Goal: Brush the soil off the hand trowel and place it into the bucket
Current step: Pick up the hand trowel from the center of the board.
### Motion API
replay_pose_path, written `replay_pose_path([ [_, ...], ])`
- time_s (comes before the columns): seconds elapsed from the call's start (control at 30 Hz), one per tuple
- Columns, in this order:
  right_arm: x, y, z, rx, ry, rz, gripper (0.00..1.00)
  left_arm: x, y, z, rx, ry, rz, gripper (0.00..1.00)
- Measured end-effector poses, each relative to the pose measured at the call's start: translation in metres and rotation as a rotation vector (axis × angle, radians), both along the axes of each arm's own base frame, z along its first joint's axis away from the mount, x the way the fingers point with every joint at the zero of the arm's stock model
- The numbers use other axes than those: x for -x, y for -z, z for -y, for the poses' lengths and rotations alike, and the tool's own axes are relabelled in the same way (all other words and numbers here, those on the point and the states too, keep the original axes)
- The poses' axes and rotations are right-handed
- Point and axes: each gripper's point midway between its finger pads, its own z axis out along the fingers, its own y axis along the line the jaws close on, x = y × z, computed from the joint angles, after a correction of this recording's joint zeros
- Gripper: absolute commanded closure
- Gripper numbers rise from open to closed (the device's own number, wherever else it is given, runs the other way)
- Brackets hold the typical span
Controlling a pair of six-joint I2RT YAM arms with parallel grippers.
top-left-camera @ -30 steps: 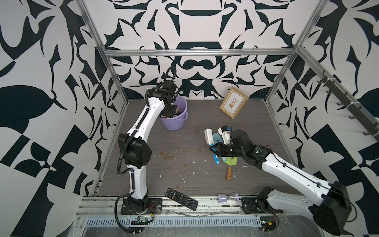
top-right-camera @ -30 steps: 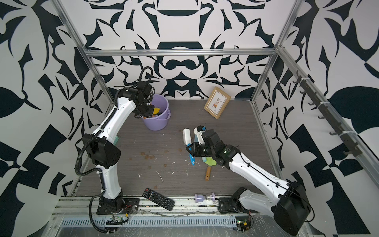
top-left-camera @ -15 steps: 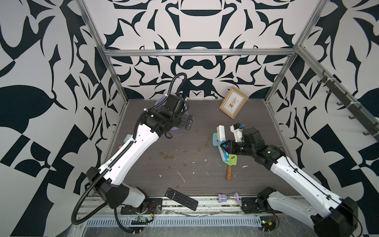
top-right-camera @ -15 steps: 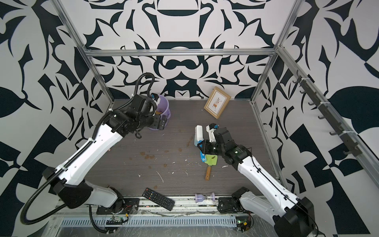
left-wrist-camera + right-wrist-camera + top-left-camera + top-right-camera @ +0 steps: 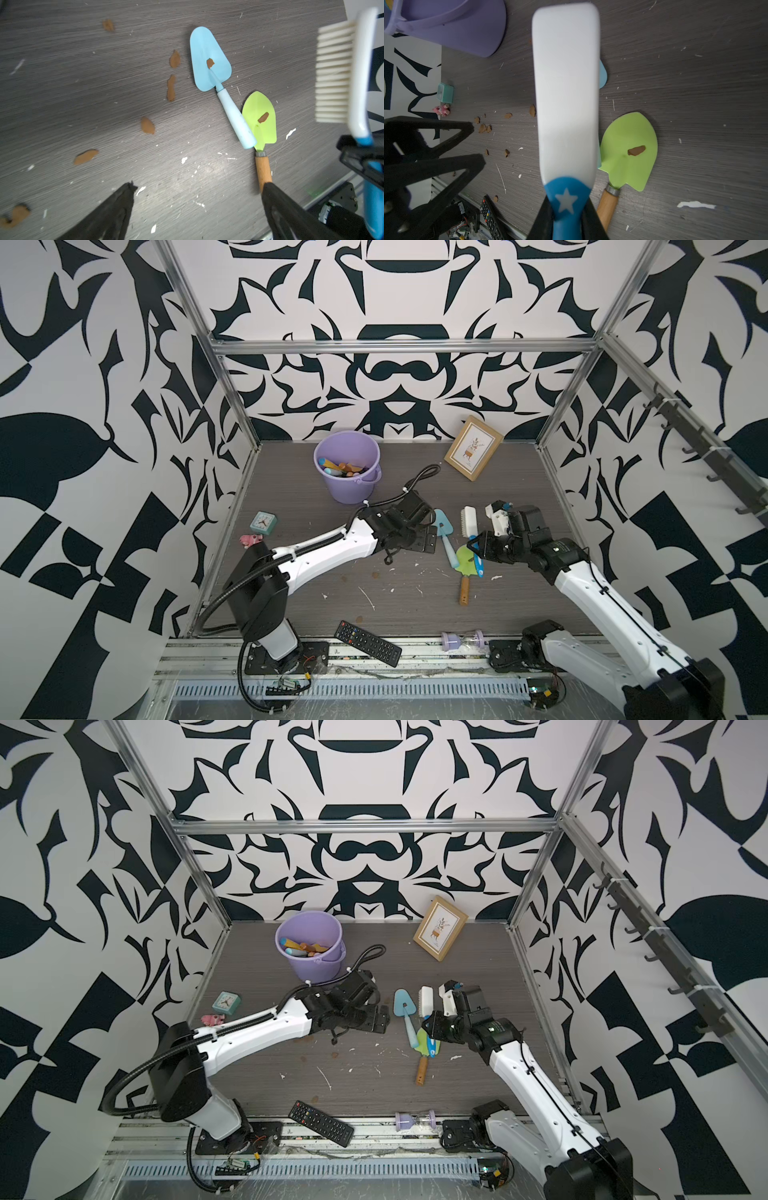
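Moved since a second ago: left gripper (image 5: pixel 430 537), off the bucket (image 5: pixel 349 489) and down to mid-table, jaws gone from part-closed to spread wide, holding nothing, just beside the blue trowel (image 5: pixel 441 526). Shifted too, a little to the robot's right: right gripper (image 5: pixel 478 549), clamped tight on the blue handle of the brush (image 5: pixel 468 520), white bristles turned toward the trowels.

Below, dark grey wood-grain table (image 5: pixel 519 489), littered with thin white scraps. Around it, three walls of bold black-and-white pattern, aluminium frame posts at the corners, one rail of hooks (image 5: pixel 702 448) along the right wall.

Counted: two arms. One brush. One bucket, lilac, upright near the back wall, a jumble of coloured handles inside, too tangled to number. Two trowels, both flat on the table and outside the bucket: blue trowel with its handle end touching the blade edge of the green trowel (image 5: pixel 254 108), wooden-handled. Clumps of soil (image 5: pixel 210 63): one on each blade, plus at least six loose on the table in the left wrist view. One each of picture frame (image 5: pixel 473 448), teal clock (image 5: pixel 264 522), pink toy (image 5: pixel 251 539), remote (image 5: pixel 368 644), lilac hourglass (image 5: pixel 462 641).
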Motion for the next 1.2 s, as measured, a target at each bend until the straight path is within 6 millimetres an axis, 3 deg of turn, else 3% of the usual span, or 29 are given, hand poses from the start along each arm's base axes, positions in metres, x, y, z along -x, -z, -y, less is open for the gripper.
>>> replay_pose_path([
  [0.27,0.006,0.012,0.02,0.001,0.061,-0.019,1.0,-0.035,0.047,0.064,-0.007,0.017,-0.069,0.08],
  [0.47,0.01,0.012,0.024,-0.008,0.072,-0.026,1.0,-0.03,0.081,0.087,-0.096,0.062,-0.103,0.14],
  [0.73,0.013,0.013,0.021,-0.032,0.061,-0.036,1.0,-0.009,0.109,0.086,-0.202,0.107,-0.153,0.22],
  [0.93,0.012,0.01,0.018,-0.055,0.057,-0.028,1.0,-0.005,0.114,0.064,-0.282,0.101,-0.14,0.26],
  [1.0,0.012,0.009,0.017,-0.062,0.055,-0.03,1.0,-0.001,0.115,0.051,-0.314,0.095,-0.142,0.34],
  [1.2,0.012,0.012,0.014,-0.085,0.055,-0.035,1.0,0.006,0.118,0.03,-0.352,0.1,-0.144,0.41],
])
